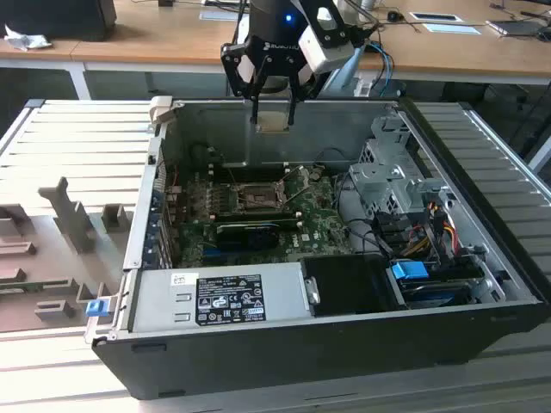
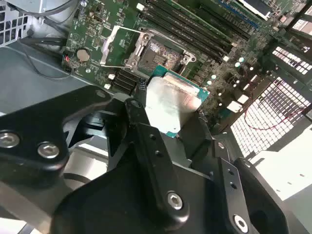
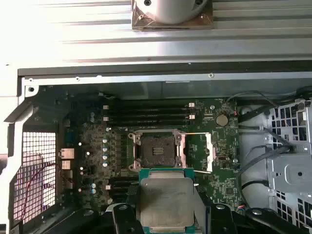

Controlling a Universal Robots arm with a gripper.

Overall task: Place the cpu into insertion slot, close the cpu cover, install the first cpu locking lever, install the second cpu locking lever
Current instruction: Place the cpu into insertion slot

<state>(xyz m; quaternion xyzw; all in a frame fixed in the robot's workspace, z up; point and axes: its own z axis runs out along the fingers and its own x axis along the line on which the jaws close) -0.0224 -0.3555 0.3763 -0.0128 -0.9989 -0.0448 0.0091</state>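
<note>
One chip is in play: the cpu [image 1: 274,123] hangs clamped between the two fingers of the gripper [image 1: 274,110], whose jaws are drawn in against its opposite edges. In the exterior view it is in front of the back wall of the open computer case [image 1: 482,284]. Holding it by the edges leaves the pale metal face and the green border free, and, as I judge it, keeps the tool off the side that has to meet the socket. In the first wrist view the chip lies flat and squared to the insertion slot [image 3: 156,148], which sits just past the chip's far edge on the green motherboard [image 3: 92,161]. That matching orientation looks deliberate, since the socket is only a little larger than the chip. The slot is bare, its dark square bed exposed inside the grey rim, and in the exterior view chip and slot are well apart in height. The cpu cover [image 3: 207,152] is swung out to one side of the socket, its frame with the large cut-out clear of the opening, which is why the bed is reachable from above. The second wrist view shows the same frame tipped back beside the socket. Long black memory connectors [image 3: 146,114] run along another side of the socket. By my reading the placing step is under way but not done, and the cover is not yet closed.
</note>
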